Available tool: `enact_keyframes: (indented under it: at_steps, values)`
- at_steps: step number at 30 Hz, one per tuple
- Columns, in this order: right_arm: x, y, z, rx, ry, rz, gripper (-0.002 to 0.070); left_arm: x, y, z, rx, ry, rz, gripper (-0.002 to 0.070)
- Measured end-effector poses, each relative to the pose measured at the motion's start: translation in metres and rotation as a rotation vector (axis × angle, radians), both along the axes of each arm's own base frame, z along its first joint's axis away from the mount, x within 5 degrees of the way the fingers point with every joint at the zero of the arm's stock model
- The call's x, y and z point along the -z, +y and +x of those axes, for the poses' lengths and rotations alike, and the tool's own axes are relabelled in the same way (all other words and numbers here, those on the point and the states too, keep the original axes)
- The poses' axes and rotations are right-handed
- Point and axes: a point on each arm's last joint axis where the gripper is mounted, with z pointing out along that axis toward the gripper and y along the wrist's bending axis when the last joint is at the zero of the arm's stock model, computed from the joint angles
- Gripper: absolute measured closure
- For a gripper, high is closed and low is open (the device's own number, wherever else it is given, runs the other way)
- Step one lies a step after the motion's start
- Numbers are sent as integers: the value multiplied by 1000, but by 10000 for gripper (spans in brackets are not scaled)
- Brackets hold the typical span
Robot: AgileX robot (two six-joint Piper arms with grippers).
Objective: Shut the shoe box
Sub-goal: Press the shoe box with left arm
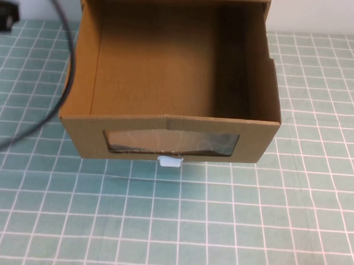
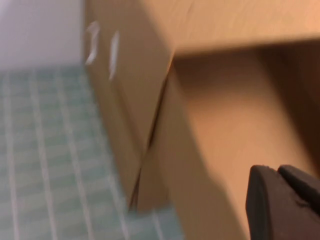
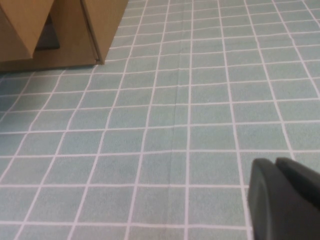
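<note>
The shoe box (image 1: 165, 132) is a brown cardboard drawer drawn out toward me from its sleeve (image 1: 263, 0), and its inside is empty. Its front has a clear window (image 1: 171, 142) with a small white pull tab (image 1: 169, 162) below it. Neither gripper shows in the high view. In the left wrist view my left gripper (image 2: 277, 170) hangs close to the cardboard side of the shoe box (image 2: 215, 125), fingers together and holding nothing. My right gripper (image 3: 275, 162) is shut over the mat, well apart from the box corner (image 3: 75, 30).
A green mat with a white grid (image 1: 220, 227) covers the table. A black cable (image 1: 65, 76) curves along the box's left side. A dark piece of hardware (image 1: 3, 15) sits at the far left corner.
</note>
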Motion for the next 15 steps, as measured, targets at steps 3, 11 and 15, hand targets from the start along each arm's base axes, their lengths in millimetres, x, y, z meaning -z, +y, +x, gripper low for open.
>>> enact_keyframes:
  at_steps: [3,11,15]
  values:
    - [0,0,0,0,0,0,689,-18,-5,37,55,-48,7,680]
    - [0,0,0,0,0,0,689,-18,-38,116,176,-86,59,680]
    - [0,0,0,0,0,0,689,-7,-55,141,205,-91,67,680]
